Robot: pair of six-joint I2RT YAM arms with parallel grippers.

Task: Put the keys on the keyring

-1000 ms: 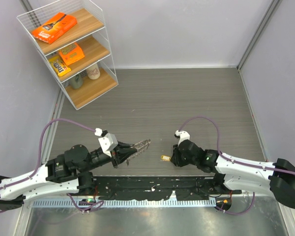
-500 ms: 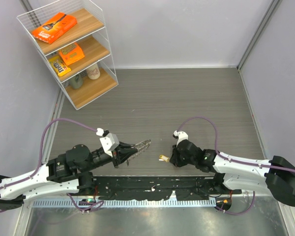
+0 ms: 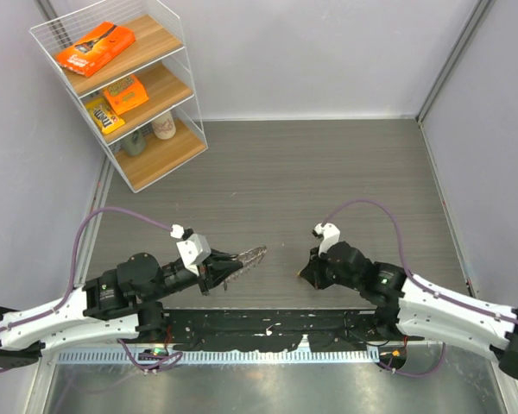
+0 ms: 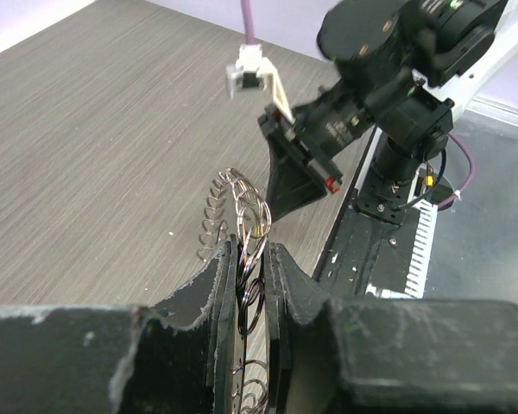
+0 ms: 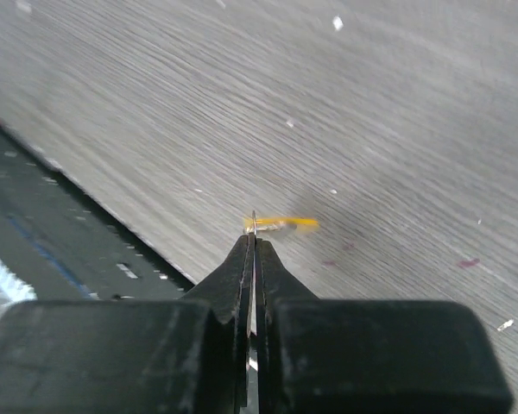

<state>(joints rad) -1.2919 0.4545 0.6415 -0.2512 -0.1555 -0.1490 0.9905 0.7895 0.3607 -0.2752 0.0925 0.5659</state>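
My left gripper [image 3: 230, 266] is shut on the keyring [image 3: 249, 256], a floppy loop of small silvery rings that sticks out past the fingertips above the table. In the left wrist view the keyring [image 4: 246, 203] runs between the closed jaws of the left gripper [image 4: 252, 248]. My right gripper [image 3: 305, 276] hovers low over the table, just right of the keyring. In the right wrist view the right gripper [image 5: 254, 238] is shut on a thin metal edge, with the brass-yellow key [image 5: 283, 224] lying crosswise at its tips. The silvery key is not in view.
A wire shelf rack [image 3: 121, 86] with snack packs and jars stands at the back left. The black base rail [image 3: 268, 332] runs along the table's near edge below both grippers. The right arm's fingers [image 4: 287, 177] point towards the keyring in the left wrist view.
The right gripper has risen a little and turned, taking the brass-yellow key with it. The left gripper and keyring have barely moved.
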